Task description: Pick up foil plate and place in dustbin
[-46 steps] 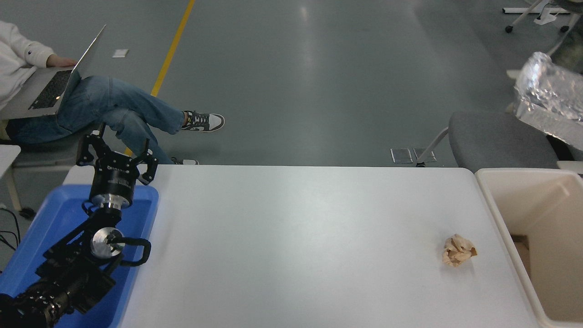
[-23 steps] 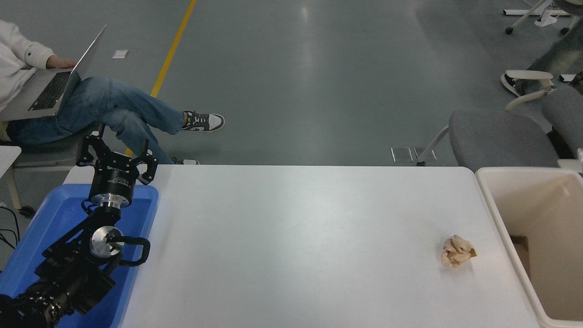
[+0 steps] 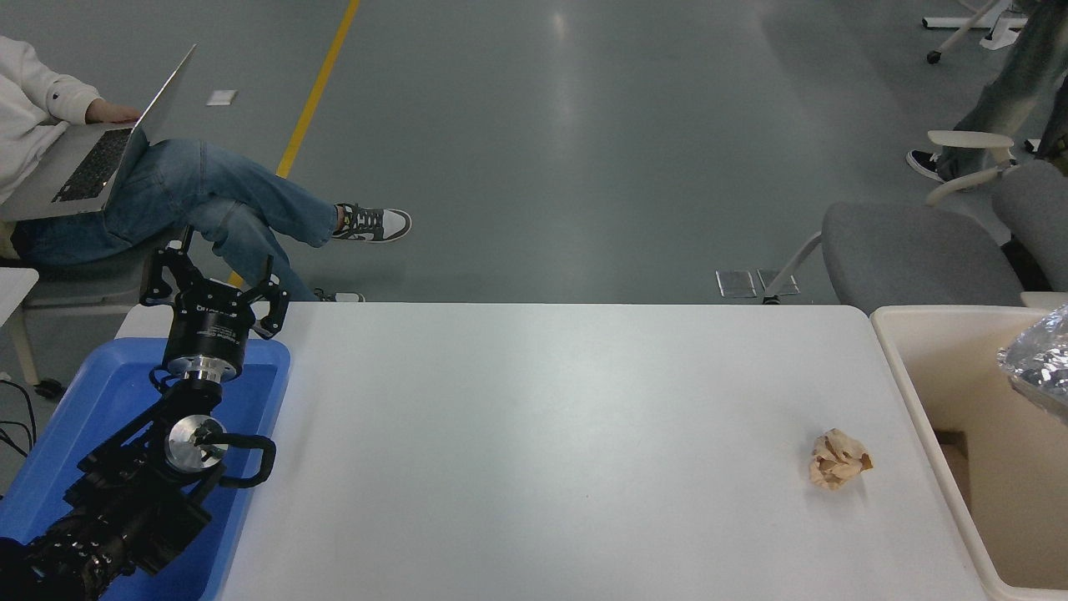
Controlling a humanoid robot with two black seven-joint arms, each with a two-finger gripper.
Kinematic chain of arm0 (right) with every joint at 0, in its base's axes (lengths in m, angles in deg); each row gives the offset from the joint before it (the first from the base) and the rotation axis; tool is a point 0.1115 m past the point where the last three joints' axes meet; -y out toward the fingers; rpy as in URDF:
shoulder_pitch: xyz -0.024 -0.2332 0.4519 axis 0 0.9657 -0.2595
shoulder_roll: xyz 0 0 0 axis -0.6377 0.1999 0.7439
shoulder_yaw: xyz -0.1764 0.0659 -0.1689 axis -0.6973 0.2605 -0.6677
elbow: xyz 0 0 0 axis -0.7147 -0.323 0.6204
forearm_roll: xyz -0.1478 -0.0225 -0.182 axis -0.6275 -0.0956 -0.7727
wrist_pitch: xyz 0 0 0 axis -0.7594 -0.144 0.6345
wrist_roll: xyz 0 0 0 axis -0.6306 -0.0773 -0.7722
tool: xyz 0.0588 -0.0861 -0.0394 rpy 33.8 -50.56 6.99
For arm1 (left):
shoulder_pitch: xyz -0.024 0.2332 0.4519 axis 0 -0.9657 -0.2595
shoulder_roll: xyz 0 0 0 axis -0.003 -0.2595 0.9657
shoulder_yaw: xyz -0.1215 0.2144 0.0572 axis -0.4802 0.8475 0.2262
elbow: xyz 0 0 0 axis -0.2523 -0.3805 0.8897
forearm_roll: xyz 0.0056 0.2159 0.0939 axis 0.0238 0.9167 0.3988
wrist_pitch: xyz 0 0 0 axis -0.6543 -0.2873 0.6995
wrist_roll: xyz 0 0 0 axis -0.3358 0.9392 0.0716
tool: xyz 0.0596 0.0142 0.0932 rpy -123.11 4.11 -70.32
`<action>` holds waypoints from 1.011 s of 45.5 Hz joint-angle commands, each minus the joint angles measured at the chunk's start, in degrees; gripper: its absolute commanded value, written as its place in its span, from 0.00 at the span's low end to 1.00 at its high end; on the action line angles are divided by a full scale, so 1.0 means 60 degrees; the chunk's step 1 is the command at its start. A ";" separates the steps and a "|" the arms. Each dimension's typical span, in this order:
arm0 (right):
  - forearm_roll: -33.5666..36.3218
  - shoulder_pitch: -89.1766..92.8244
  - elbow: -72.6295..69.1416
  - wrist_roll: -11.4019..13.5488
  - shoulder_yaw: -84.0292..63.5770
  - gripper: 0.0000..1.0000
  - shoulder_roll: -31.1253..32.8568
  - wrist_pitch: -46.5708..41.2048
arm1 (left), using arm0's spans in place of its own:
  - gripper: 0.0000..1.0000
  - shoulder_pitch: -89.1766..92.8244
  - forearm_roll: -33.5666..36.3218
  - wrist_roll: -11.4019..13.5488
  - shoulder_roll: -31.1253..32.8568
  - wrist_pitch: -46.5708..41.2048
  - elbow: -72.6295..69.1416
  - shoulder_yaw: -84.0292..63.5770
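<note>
The crinkled silver foil plate [image 3: 1039, 366] shows only in part at the picture's right edge, over the inside of the beige dustbin [image 3: 899, 359]. What holds it, if anything, is cut off by the edge. The dustbin stands against the table's right end. My right arm and gripper are out of view. My left gripper [image 3: 215, 280] is parked at the lower left over the blue tray [image 3: 92, 392], open and empty.
A crumpled tan paper wad [image 3: 838, 459] lies on the white table [image 3: 534, 434] near the dustbin. Grey chairs [image 3: 914, 255] stand behind the table's far right corner. A person with a laptop [image 3: 92, 159] sits at the far left; another person's legs [image 3: 997, 92] stand at the top right.
The foil plate was high at the right edge, then out of view, and now shows lower, over the dustbin's inside. The legs at the top right shifted. My left arm stayed still.
</note>
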 commanded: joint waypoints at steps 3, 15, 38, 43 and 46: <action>0.0003 0.0725 0.0510 0.0936 0.0923 0.00 -0.0634 0.0633 | 0.99 -0.0001 0.0002 0.0000 0.0000 0.0000 -0.0001 0.0003; -0.0012 0.0725 0.0392 0.0936 0.0938 0.00 -0.0634 0.0633 | 0.99 -0.0001 0.0002 0.0000 0.0000 -0.0014 -0.0001 0.0003; -0.0129 0.0168 -0.0339 0.0848 0.0529 0.78 -0.0503 0.1673 | 0.99 -0.0001 0.0002 0.0000 0.0000 0.0000 -0.0001 0.0003; -0.0144 -0.0212 -0.0924 0.0834 0.0031 0.77 -0.0283 0.1688 | 0.99 -0.0001 0.0002 0.0000 0.0000 0.0000 -0.0001 0.0003; -0.0144 -0.0723 -0.1641 0.0834 -0.0393 0.79 -0.0005 0.1674 | 0.99 -0.0001 0.0002 0.0000 0.0000 0.0000 -0.0001 0.0003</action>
